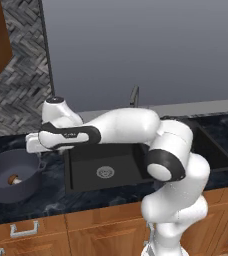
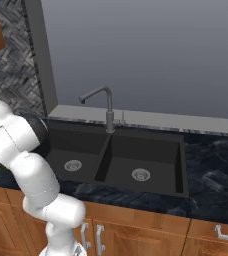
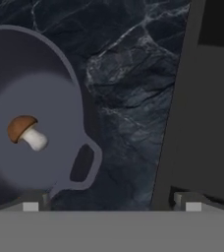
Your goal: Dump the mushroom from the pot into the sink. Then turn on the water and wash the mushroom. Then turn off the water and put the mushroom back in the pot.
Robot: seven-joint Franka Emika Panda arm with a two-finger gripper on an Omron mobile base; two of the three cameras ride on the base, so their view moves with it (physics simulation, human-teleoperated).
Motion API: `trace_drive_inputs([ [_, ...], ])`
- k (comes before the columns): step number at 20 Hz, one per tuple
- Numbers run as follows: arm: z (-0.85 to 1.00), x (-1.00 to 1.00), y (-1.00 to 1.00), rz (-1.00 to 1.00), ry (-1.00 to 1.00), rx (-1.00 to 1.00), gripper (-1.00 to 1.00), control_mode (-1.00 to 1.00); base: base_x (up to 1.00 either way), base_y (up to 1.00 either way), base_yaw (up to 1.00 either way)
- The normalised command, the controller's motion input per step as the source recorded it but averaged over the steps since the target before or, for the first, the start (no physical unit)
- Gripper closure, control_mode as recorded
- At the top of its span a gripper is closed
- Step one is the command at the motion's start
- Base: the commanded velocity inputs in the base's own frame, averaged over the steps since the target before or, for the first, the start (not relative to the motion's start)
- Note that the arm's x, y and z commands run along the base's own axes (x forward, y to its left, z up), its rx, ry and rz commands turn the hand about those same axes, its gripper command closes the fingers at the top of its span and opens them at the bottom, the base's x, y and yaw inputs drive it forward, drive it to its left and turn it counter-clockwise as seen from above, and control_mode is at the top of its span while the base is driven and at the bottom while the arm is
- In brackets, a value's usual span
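Observation:
The dark grey-blue pot (image 1: 6,182) stands on the counter left of the sink (image 1: 78,172). In it lies the mushroom (image 1: 13,178), brown cap and whitish stem. The hand view looks down on the mushroom (image 3: 26,132) inside the pot (image 3: 15,64), with one loop handle (image 3: 84,165) toward the sink's rim (image 3: 182,113). My gripper (image 3: 111,204) hangs open above the counter strip between the pot's handle and the sink, holding nothing. The faucet (image 2: 106,107) stands behind the sink's divider, with no stream running.
The black sink has two basins (image 2: 146,160), each with a round silver drain (image 2: 140,174). Dark marbled counter (image 3: 128,74) surrounds it. A grey window ledge (image 2: 161,120) runs behind the faucet. Wooden cabinet fronts (image 1: 61,235) lie below, and my arm (image 1: 121,127) reaches across the left basin.

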Motion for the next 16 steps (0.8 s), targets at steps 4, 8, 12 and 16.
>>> trace_drive_inputs([
  [4, -0.24, 0.32, 0.26, 0.06, 0.0, -0.04, -1.0, -1.0, 0.0, 0.0, 0.0],
  [8, -0.21, 0.35, 0.23, 0.06, 0.0, -0.04, -1.0, -1.0, 0.0, 0.0, 0.0],
  [12, -0.15, 0.4, 0.21, 0.06, 0.0, -0.03, -1.0, -1.0, 0.0, 0.0, 0.0],
  [16, -0.13, 0.41, 0.22, 0.06, 0.01, -0.03, -1.0, -1.0, 0.0, 0.0, 0.0],
])
